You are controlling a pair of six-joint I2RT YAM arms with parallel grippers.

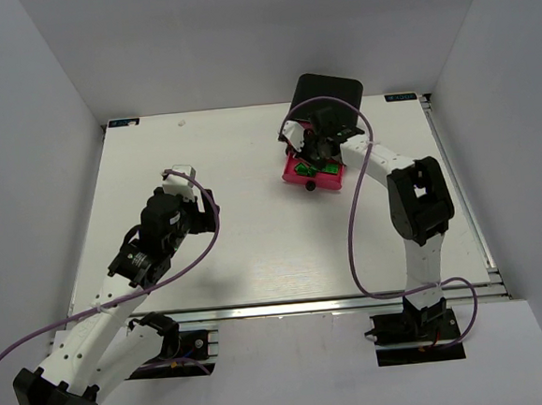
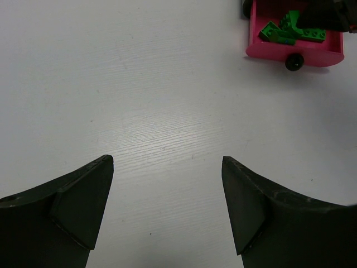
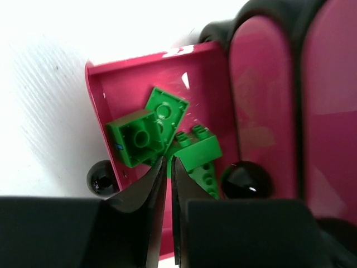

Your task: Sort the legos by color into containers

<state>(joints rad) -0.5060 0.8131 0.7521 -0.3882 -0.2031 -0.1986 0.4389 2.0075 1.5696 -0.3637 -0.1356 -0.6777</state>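
From above, the right claw (image 1: 317, 152) hides only the back of the pulled-out drawer (image 1: 293, 172). Green legos (image 3: 162, 131) lie inside it, under that claw's nearly clenched, empty tips. The left claw (image 2: 167, 159) gapes wide over the desk (image 2: 139, 84), holding nothing.

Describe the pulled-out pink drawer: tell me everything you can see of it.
The drawer is glossy magenta-pink plastic, a shallow open tray with low walls and a small round black knob on its front. It stands pulled out in front of the black cabinet, toward the far side of the white table. Several green bricks lie tumbled and overlapping inside. The right pincer hangs just over them, jaws almost together; whether it touches the drawer cannot be told.
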